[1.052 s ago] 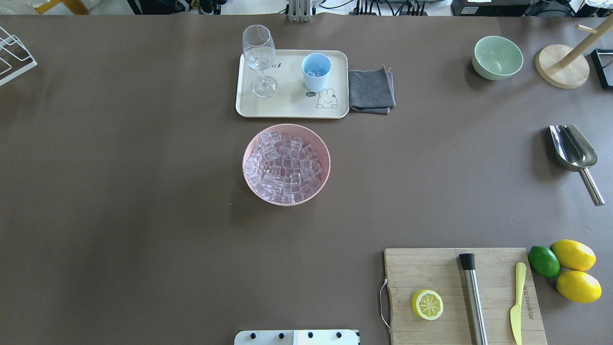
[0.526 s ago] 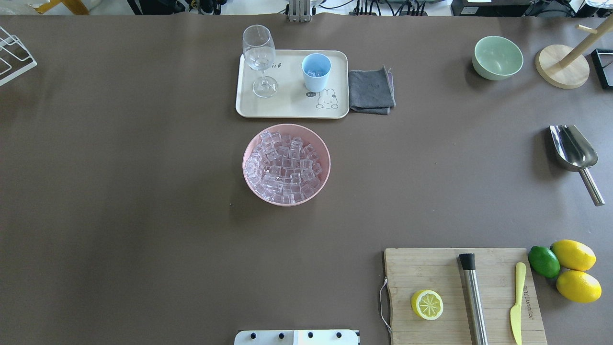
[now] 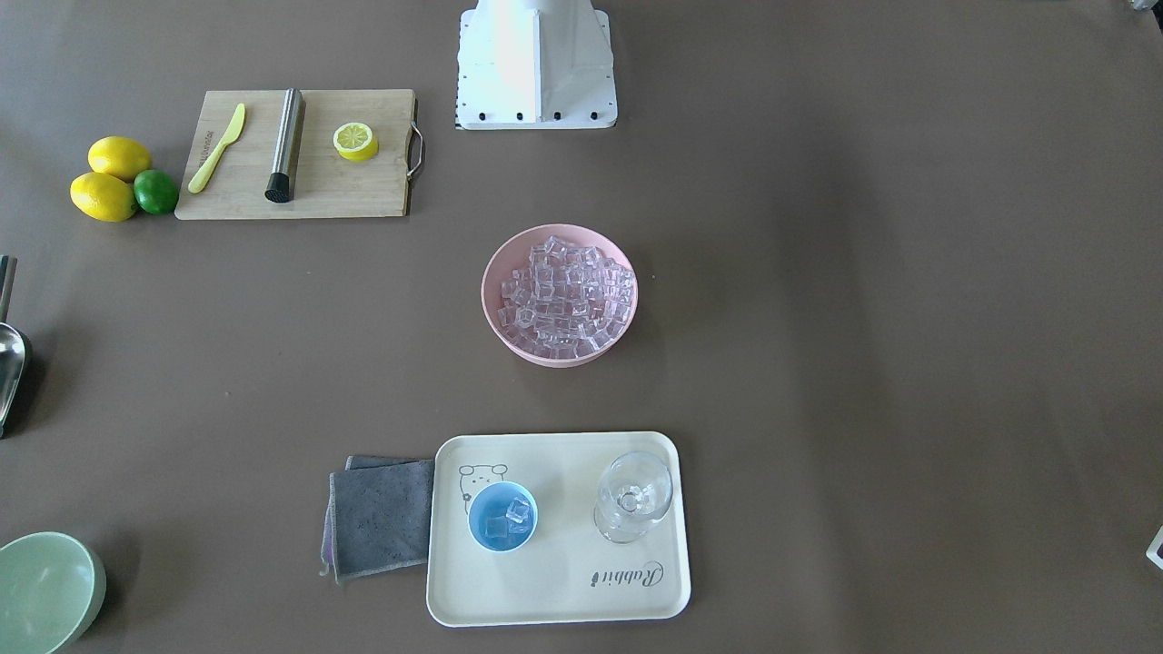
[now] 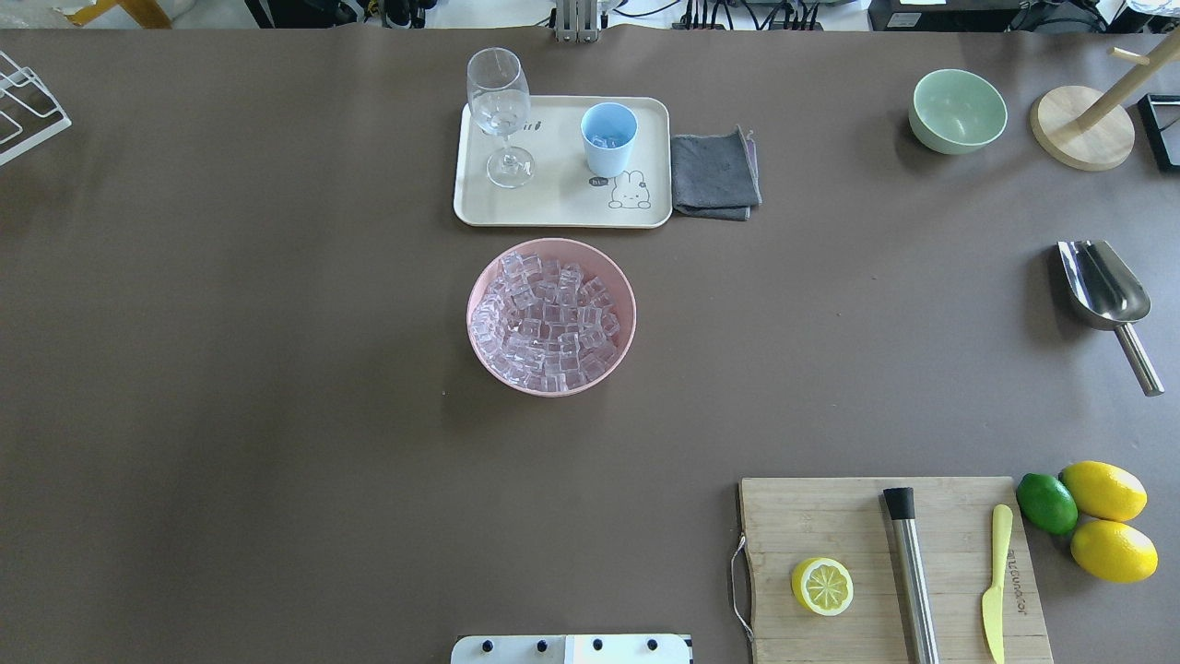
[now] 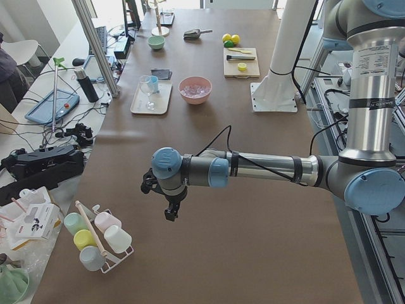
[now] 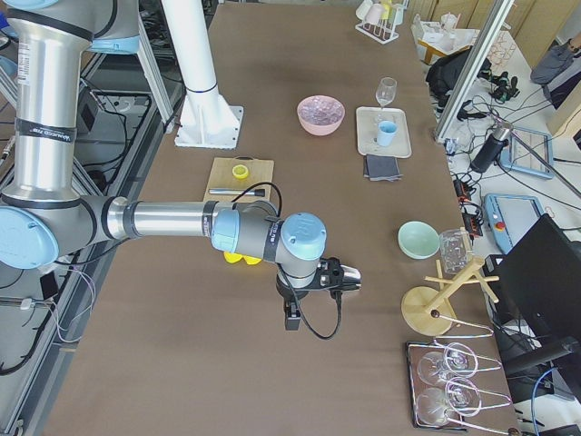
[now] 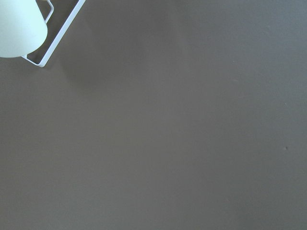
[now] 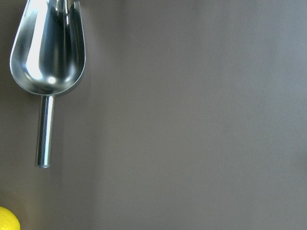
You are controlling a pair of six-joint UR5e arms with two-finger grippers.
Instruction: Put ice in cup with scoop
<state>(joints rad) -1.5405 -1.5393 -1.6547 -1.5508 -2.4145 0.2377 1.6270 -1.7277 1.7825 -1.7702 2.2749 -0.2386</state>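
- Brown covering spans the whole desk (image 4: 277, 415), which fills the overhead frame.
- Light-blue cup (image 4: 608, 138) stands upright at upper centre of that frame, on a cream tray (image 4: 553, 210). The front-facing view shows a few clear cubes lying in its bottom.
- Most of the ice (image 4: 548, 318) is heaped in a pink bowl (image 4: 633, 314) just below the tray, mid-frame.
- Wine glass (image 4: 499, 101) stands on the tray's left part, apart from the cup. A folded grey cloth (image 4: 714, 173) lies against the tray's right edge.
- Steel scoop (image 4: 1103, 288) lies by itself at the right edge of the overhead frame, with its trough toward the top and its handle pointing lower right.
- Right tool (image 6: 291, 316) hangs low over the desk near the scoop, which sits at upper left of the right wrist view.
- Left tool (image 5: 169, 212) hangs over bare desk, near a mug rack (image 5: 95, 244) at lower left of the exterior left view.
- Neither tool shows clearly enough; I cannot tell whether their fingers are apart or together.
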